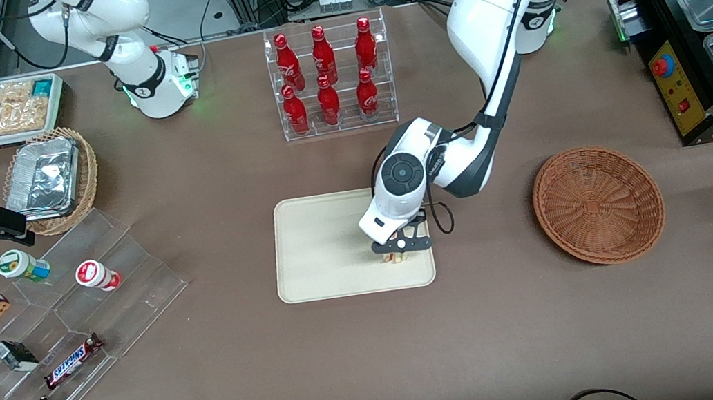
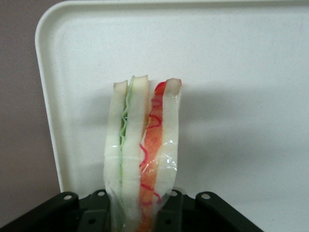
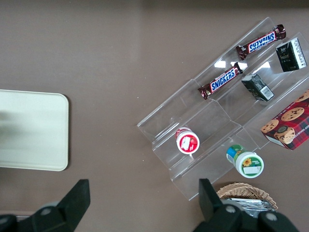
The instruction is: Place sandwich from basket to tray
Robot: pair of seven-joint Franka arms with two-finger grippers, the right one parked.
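Observation:
My left gripper [image 1: 396,252] is over the cream tray [image 1: 314,248], near its corner closest to the front camera and the working arm's end. It is shut on the sandwich [image 2: 142,154], a wrapped wedge of white bread with green and red-orange layers, held just above or on the tray surface [image 2: 231,96]. In the front view only a bit of the sandwich [image 1: 395,257] shows under the fingers. The reddish-brown wicker basket [image 1: 598,203] stands empty beside the tray, toward the working arm's end.
A clear rack of red bottles [image 1: 331,78] stands farther from the front camera than the tray. A clear stepped stand with snacks [image 1: 62,339], a tan wicker basket with foil trays [image 1: 50,179] and a white tub [image 1: 3,110] lie toward the parked arm's end. A black appliance [image 1: 710,38] stands at the working arm's end.

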